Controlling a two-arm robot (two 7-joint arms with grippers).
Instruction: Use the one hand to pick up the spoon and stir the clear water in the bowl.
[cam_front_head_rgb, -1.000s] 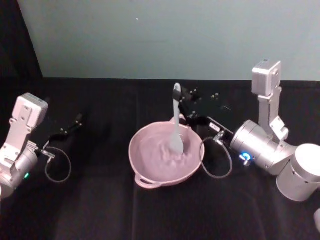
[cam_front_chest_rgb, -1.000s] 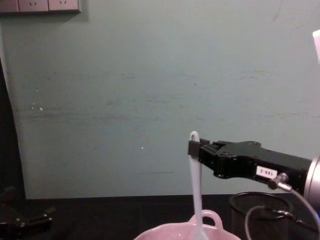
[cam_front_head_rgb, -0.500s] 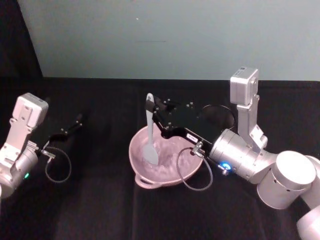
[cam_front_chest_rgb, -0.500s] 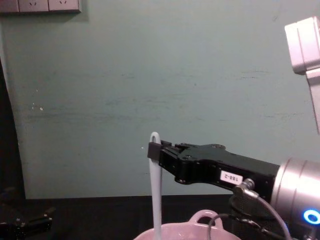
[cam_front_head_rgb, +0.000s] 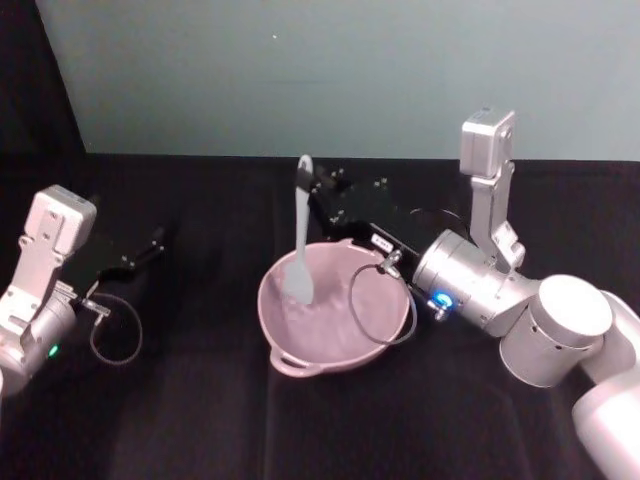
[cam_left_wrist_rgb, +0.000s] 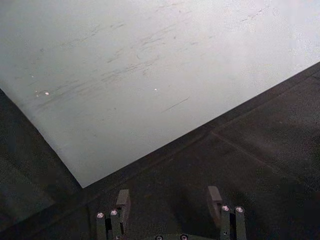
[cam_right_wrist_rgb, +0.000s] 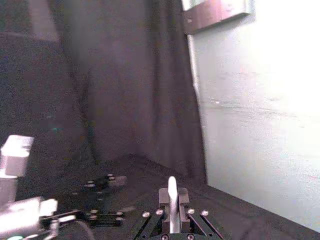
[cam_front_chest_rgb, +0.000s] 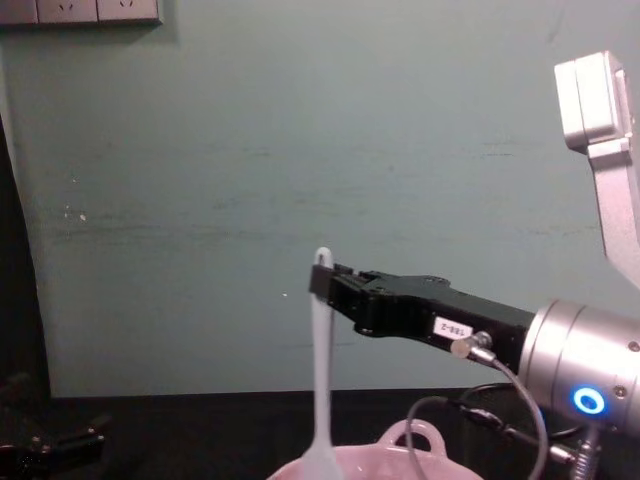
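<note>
The pale pink bowl (cam_front_head_rgb: 335, 325) sits mid-table, its loop handle toward me; its rim (cam_front_chest_rgb: 372, 462) shows low in the chest view. My right gripper (cam_front_head_rgb: 312, 188) is shut on the upper handle of the white spoon (cam_front_head_rgb: 300, 232), holding it upright over the bowl's left side. The paddle end hangs below rim height inside the left wall; whether it touches the water I cannot tell. From the chest, the spoon (cam_front_chest_rgb: 321, 370) hangs down from the right gripper (cam_front_chest_rgb: 322, 282). The right wrist view shows the spoon handle (cam_right_wrist_rgb: 172, 200) pinched between the fingers. My left gripper (cam_front_head_rgb: 150, 245) rests parked at the far left, open.
A grey cable loop (cam_front_head_rgb: 380, 300) from the right wrist hangs over the bowl's right half. A black wire-mesh cup (cam_front_head_rgb: 432, 214) stands behind the right arm. The table is covered in black cloth, with a pale green wall behind. In the left wrist view, the left gripper's fingers (cam_left_wrist_rgb: 122, 200) stand apart.
My right gripper carried the spoon from the bowl's right side across to its left, then lifted it slightly and back. The left arm has not moved.
</note>
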